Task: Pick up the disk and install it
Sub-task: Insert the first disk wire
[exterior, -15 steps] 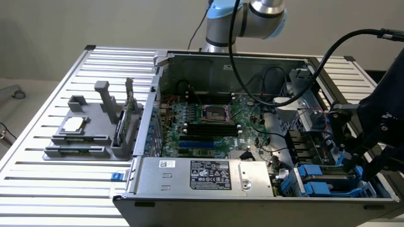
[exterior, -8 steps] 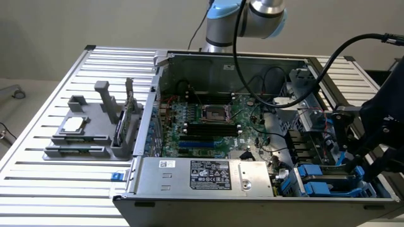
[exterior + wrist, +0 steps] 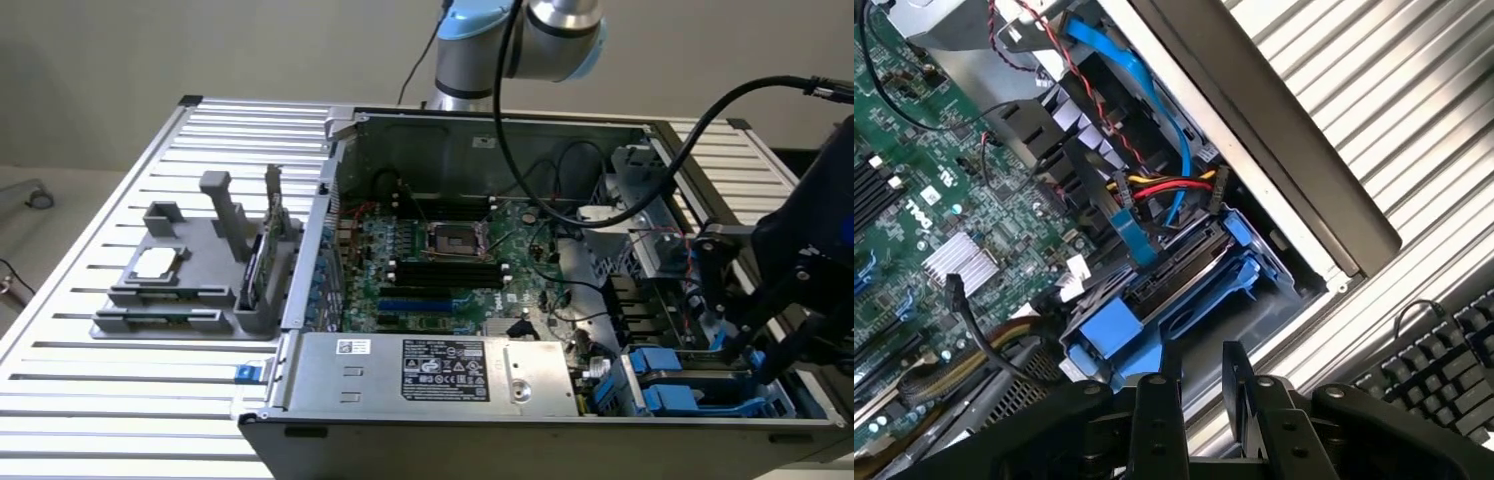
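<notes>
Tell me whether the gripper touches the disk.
Cannot tell. In the wrist view the gripper sits close by the disk; neither contact nor gap shows plainly.

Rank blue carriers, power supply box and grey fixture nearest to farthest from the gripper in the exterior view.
1. blue carriers, beside the gripper
2. power supply box, case's near wall
3. grey fixture, outside case, exterior view's left

The table (image 3: pixel 94 400) is ribbed bare metal with a bright satin sheen. The computer case (image 3: pixel 534 445) is dull grey sheet metal. The disk frame (image 3: pixel 1116 325) is smooth blue plastic. The circuit board (image 3: pixel 454 250) looks glossy green, the keyboard (image 3: pixel 1444 350) matt black plastic.
</notes>
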`<state>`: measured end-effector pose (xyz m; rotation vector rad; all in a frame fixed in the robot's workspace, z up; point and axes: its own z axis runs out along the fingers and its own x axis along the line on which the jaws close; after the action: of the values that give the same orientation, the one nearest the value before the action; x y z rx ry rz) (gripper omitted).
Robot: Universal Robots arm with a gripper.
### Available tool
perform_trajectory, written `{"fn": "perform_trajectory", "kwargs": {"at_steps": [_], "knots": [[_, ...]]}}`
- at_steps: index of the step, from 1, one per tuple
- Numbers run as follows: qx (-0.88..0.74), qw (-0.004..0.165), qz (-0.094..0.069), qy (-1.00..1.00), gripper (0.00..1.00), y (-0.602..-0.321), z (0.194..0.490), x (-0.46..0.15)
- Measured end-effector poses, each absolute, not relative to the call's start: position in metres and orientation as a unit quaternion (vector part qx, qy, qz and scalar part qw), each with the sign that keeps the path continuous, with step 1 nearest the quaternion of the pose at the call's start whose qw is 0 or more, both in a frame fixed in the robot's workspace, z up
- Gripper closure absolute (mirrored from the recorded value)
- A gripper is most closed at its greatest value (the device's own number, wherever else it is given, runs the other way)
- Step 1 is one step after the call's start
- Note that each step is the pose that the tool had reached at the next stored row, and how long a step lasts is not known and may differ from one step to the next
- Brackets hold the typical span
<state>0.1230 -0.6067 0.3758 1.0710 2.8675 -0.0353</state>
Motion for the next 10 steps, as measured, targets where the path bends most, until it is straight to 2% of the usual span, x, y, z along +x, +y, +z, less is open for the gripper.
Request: {"fn": "perform_trajectory", "kwargs": {"at_steps": [10], "knots": [[0.364, 0.028, -0.015, 0.931, 0.69, -0.6005, 0.368, 0.1271]]}}
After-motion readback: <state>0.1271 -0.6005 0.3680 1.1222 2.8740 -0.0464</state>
